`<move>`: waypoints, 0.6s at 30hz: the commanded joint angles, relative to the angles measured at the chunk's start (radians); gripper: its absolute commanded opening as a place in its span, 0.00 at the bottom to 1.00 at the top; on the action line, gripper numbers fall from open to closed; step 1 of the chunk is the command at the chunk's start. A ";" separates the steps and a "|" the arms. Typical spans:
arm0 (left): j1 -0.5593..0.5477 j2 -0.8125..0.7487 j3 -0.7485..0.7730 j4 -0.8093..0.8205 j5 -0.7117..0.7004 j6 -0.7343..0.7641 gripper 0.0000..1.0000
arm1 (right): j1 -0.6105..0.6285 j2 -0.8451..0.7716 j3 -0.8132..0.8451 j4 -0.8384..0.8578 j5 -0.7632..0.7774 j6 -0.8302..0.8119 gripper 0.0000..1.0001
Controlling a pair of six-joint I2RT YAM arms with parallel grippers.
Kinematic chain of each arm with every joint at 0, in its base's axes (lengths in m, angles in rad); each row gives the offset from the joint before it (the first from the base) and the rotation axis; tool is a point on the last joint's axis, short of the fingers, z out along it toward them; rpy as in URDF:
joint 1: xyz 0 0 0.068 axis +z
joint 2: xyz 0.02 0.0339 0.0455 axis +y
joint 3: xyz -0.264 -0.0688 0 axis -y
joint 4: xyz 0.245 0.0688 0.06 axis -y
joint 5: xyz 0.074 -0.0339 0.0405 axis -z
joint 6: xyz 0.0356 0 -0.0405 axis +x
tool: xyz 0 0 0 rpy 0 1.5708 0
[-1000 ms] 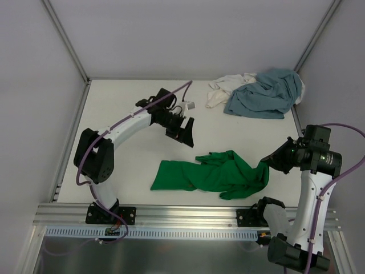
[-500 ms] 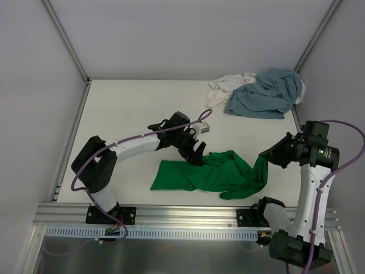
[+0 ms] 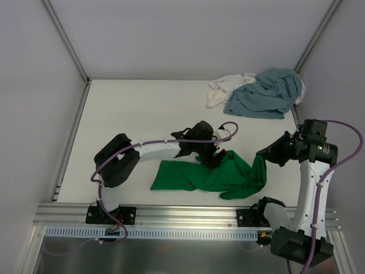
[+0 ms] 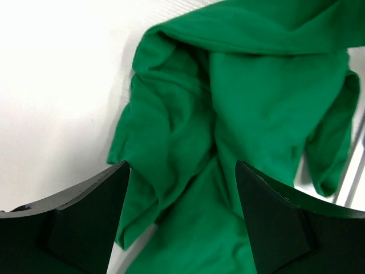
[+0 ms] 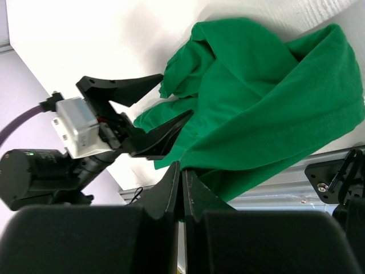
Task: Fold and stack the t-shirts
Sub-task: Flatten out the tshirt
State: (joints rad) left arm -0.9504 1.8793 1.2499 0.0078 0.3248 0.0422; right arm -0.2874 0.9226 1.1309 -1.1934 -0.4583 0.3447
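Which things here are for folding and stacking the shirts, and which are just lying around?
For the job: green t-shirt, pinched by the right gripper, open left gripper over it; grey-blue t-shirt; white t-shirt, both crumpled.
Not for the job: the table, the metal rail.

Left arm sweeps in on the green t-shirt (image 3: 228, 177)

Within a second the left end effector (image 3: 212, 158) has travelled from over the bare counter (image 3: 131, 114) down and rightward to the shirt's bunched upper edge, its jaws narrowing slightly yet still apart. The right end effector (image 3: 263, 157), clamped on the cloth's right edge, has drawn it a little up and inward.
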 commanded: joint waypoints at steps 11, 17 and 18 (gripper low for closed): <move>-0.019 0.083 0.069 0.090 -0.187 0.050 0.68 | 0.021 0.025 -0.010 0.017 -0.045 0.008 0.00; -0.019 0.070 0.060 0.083 -0.247 0.053 0.00 | 0.022 0.021 -0.028 0.023 -0.046 0.011 0.00; -0.019 0.069 0.057 0.086 -0.254 0.054 0.00 | 0.022 0.021 -0.028 0.023 -0.046 0.013 0.01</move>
State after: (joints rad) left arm -0.9676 1.9636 1.2900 0.0620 0.1211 0.0814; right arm -0.2726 0.9466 1.1027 -1.1812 -0.4831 0.3511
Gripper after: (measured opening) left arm 0.019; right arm 0.024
